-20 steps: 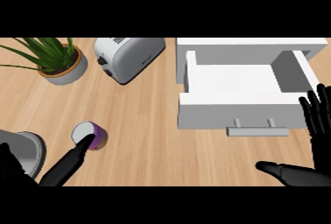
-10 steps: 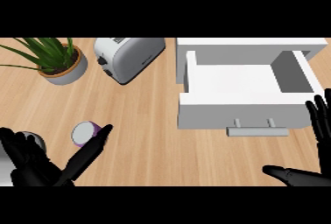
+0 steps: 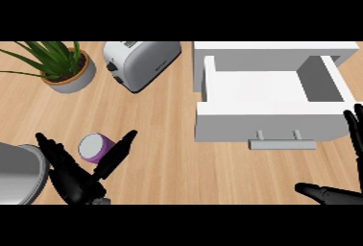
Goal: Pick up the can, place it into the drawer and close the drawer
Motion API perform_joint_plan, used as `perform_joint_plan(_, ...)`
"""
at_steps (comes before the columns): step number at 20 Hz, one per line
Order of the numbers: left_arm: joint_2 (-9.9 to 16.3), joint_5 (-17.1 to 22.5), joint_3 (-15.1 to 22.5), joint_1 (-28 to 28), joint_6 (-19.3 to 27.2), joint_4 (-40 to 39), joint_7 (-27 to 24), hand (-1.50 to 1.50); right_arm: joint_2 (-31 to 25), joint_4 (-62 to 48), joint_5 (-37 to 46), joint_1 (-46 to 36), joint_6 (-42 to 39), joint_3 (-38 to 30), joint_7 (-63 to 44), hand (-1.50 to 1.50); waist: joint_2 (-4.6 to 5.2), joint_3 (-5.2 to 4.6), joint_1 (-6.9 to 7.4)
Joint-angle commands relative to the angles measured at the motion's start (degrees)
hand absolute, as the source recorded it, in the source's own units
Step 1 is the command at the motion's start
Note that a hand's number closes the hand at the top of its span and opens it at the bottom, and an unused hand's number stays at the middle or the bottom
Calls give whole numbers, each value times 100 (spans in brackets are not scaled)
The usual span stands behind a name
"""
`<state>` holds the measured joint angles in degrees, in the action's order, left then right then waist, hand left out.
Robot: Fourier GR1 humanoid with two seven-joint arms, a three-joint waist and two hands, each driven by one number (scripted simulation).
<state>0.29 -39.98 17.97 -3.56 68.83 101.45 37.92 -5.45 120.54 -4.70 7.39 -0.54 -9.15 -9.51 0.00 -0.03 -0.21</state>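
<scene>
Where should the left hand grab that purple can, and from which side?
Grip the can around its round side wall, probably coming from the near side. It stands upright with its pale lid up, already between the open left hand's spread thumb and fingers, with bare counter around it.

Can (image 3: 94, 146) left of the drawer (image 3: 273, 93).

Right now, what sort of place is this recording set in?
Most likely a home kitchen counter: a wooden countertop carrying a toaster, a potted plant and a white pull-out drawer standing open.
</scene>
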Motion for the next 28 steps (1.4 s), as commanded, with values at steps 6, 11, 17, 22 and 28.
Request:
perform_joint_plan(6,254,1650,330,-110,1462,-1031,-1285,-150,-137,235,-162,71,-104,-267,-235,-150,-1,-10,1)
perform_joint_plan(11,96,2417,606,-156,1676,-1236,-2098,-150,-81,432,-169,91,-125,-239,-325,-150,-4,-9,14)
perform_joint_plan(17,147,3671,-7,-217,1111,-1194,-3076,-150,53,681,-308,621,-322,-312,-165,-150,-12,-17,13)
perform_joint_plan(22,-23,4506,-657,95,568,-1713,-4045,-150,-118,665,-426,172,-195,-514,-490,-150,-5,-21,26)
perform_joint_plan(28,-28,5830,-1347,174,-75,-2219,-5232,-150,-141,792,-509,247,-256,-572,-611,-150,0,-24,23)
